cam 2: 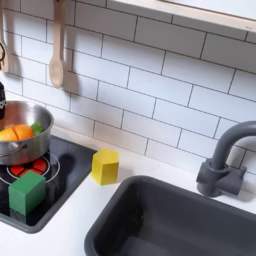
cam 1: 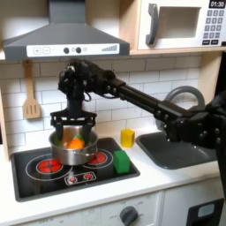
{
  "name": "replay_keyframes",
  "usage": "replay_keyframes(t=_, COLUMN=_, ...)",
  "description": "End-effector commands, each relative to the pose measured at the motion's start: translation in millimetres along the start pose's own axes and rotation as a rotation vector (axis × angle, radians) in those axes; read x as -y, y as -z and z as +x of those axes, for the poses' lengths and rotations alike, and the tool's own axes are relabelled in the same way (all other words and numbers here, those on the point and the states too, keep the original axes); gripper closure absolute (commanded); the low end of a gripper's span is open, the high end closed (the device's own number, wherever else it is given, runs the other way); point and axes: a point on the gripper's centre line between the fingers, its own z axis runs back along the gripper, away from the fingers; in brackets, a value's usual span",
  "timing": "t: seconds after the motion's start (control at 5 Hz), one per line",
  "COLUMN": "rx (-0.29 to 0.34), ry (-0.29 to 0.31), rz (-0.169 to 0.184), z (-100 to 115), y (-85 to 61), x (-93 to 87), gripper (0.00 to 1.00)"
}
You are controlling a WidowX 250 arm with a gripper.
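A steel pot (cam 1: pixel 72 150) stands between the two burners of the toy stove (cam 1: pixel 53 173). Inside it lie orange food pieces (cam 1: pixel 76 141) and a bit of green. My gripper (cam 1: pixel 73 122) hangs straight above the pot, pointing down, its fingers spread wide with nothing between them. In the second exterior view the pot (cam 2: pixel 22 148) with the orange pieces (cam 2: pixel 14 132) sits at the left edge. A green block (cam 1: pixel 121 161) rests on the stove's right side, and a yellow block (cam 1: pixel 128 137) stands on the counter behind it.
A dark sink (cam 1: pixel 181 150) with a grey faucet (cam 2: pixel 224 160) lies to the first exterior view's right. A wooden spatula (cam 1: pixel 32 99) and a wooden spoon (cam 2: pixel 57 58) hang on the tiled wall. A range hood (cam 1: pixel 62 40) and a microwave (cam 1: pixel 181 25) sit overhead.
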Motion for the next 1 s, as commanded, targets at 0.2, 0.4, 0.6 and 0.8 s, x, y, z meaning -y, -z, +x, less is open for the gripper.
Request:
replay_keyframes(t=0.2, rx=0.001, ry=0.087, rz=-0.032, z=13, y=19.0, x=5.2, gripper=0.0)
replay_keyframes(t=0.4, rx=0.018, ry=0.09, rz=-0.045, z=20, y=22.1, x=4.5, gripper=0.0)
replay_keyframes(t=0.6, rx=0.013, ry=0.122, rz=-0.05, z=29, y=28.0, x=11.8, gripper=0.0)
replay_keyframes(t=0.8, rx=0.014, ry=0.125, rz=-0.051, z=32, y=32.8, x=11.0, gripper=0.0)
